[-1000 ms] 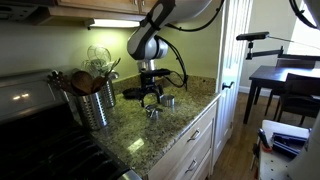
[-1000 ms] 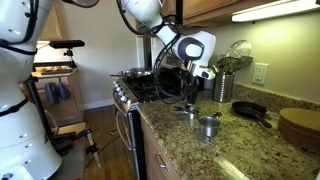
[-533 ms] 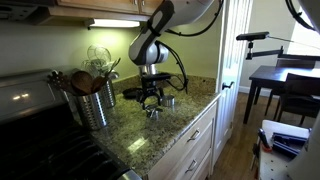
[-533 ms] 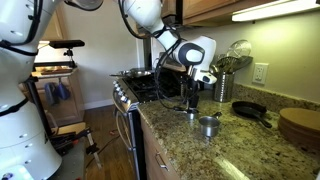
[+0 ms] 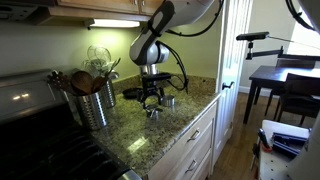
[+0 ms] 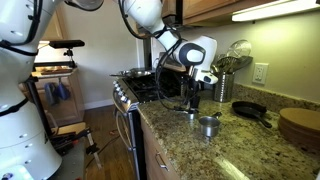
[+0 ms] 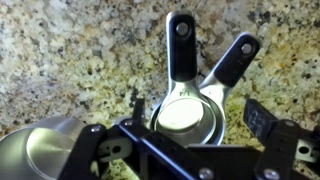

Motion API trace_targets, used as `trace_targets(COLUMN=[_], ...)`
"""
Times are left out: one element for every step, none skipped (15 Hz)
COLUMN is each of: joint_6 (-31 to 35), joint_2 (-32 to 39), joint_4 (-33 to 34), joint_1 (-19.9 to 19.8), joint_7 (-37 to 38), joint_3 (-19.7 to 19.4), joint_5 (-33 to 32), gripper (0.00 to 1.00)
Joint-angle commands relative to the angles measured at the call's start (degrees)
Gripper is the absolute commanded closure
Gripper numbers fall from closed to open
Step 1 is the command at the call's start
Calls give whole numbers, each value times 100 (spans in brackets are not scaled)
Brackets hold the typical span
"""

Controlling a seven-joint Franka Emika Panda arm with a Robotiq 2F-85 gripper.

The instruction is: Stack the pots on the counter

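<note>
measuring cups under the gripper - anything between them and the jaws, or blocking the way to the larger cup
Nothing visible. The open gripper hangs straight above the measuring cups, nothing between them. The larger cup sits beside them on bare counter, apart.

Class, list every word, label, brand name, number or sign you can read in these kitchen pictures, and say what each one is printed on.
No text can be read in any view.
Stove back panel, in an exterior view: it may carry markings, but they are too blurred to read.
Measuring cups, in the wrist view: no lettering shows clearly on them.
Steel canister, in an exterior view: no label shows.
</note>
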Motion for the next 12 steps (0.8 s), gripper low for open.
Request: trace_targets(joint_6=[85, 87, 93, 100, 108, 117, 121, 120, 105, 101, 101, 114], joint_2=[61, 68, 78, 86, 109, 119, 142, 160, 172, 184, 211, 241], joint_4=[71, 75, 82, 87, 105, 110, 128, 142, 159, 176, 208, 235], joint_1=[45, 45, 42, 40, 42, 40, 37, 31, 26, 22, 22, 25], joint_7=[147, 150, 149, 148, 154, 151, 151, 146, 140, 141, 143, 148], joint_3=[-60, -62, -61, -60, -62, -61, -62, -59, -61, -63, -70, -79], joint_5=[-105, -106, -102, -97, -99, -98, -96, -88, -89, -87, -93, -102], gripper=[0, 0, 0, 0, 0, 0, 0, 0, 0, 0, 0, 0])
